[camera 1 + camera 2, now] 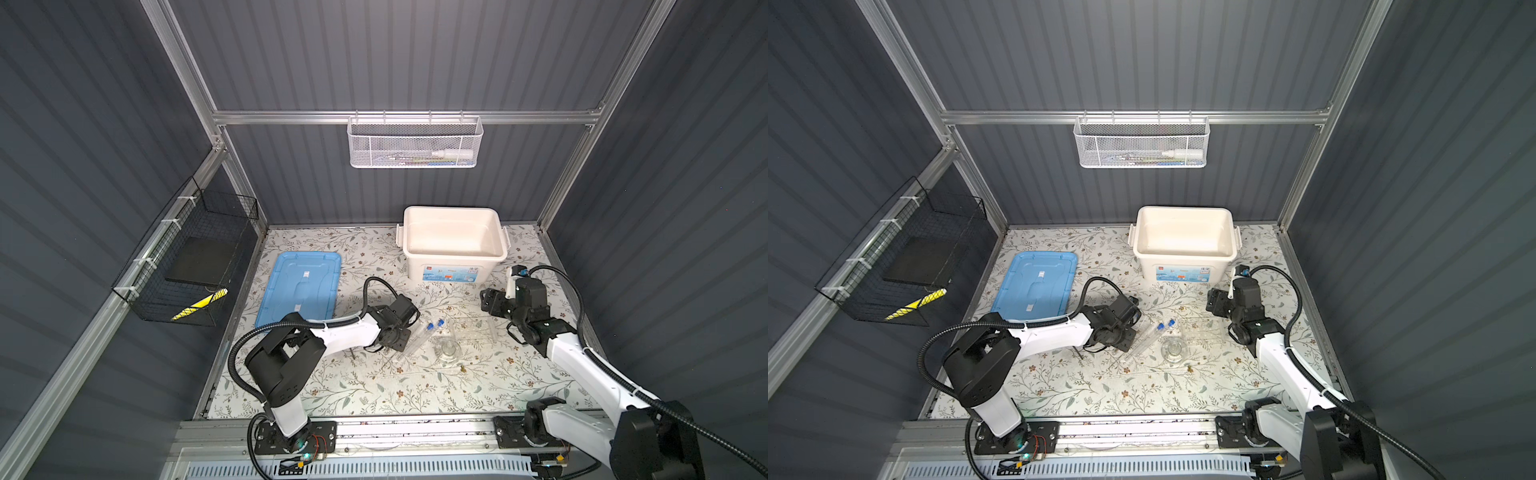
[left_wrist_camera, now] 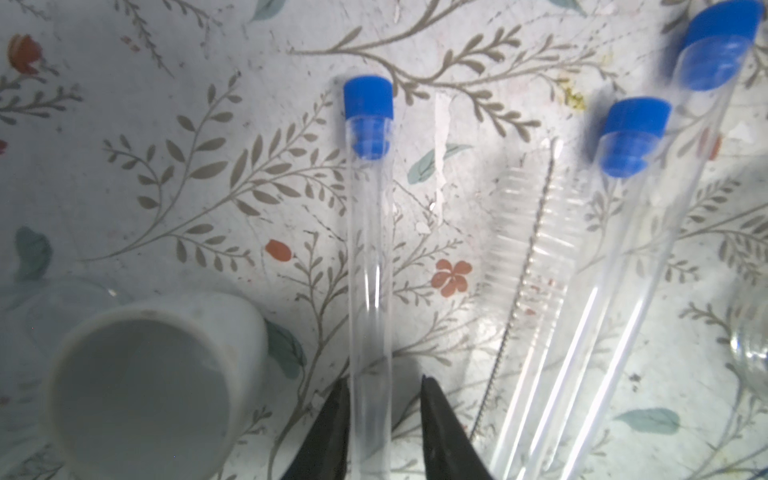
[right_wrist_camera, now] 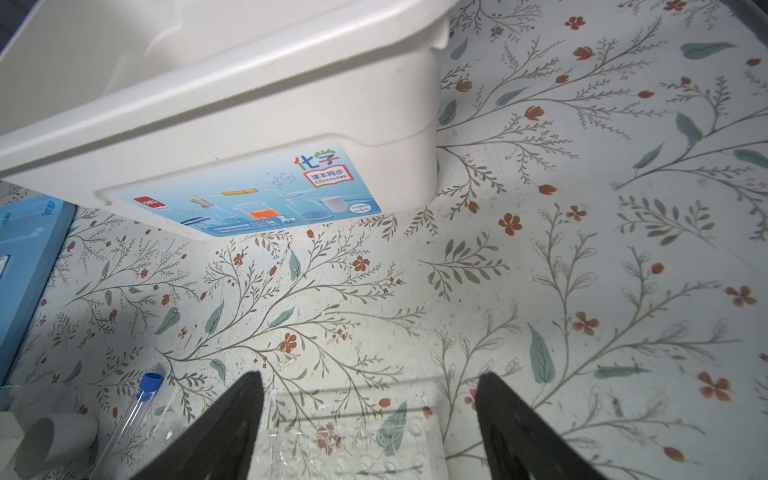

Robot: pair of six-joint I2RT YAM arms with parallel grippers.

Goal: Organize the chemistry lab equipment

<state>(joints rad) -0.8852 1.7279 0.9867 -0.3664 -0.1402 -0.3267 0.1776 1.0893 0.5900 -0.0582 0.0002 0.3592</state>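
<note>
Left hand point(image 2: 382, 388) low on counter point(image 2: 166, 124), jaws astride tube point(image 2: 370, 249), gap on one side. Right hand point(image 3: 370, 378) wide open, empty, at rack point(image 3: 353, 453).

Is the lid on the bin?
No, the lid lies flat on the table, left of the open bin.

Both end effectors point(image 2: 383, 382) point(image 3: 369, 376) spread-jawed, low

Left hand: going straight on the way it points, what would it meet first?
Most likely the blue-capped test tube lying between the left hand's open jaws, then the floral table; depth is unclear.
</note>
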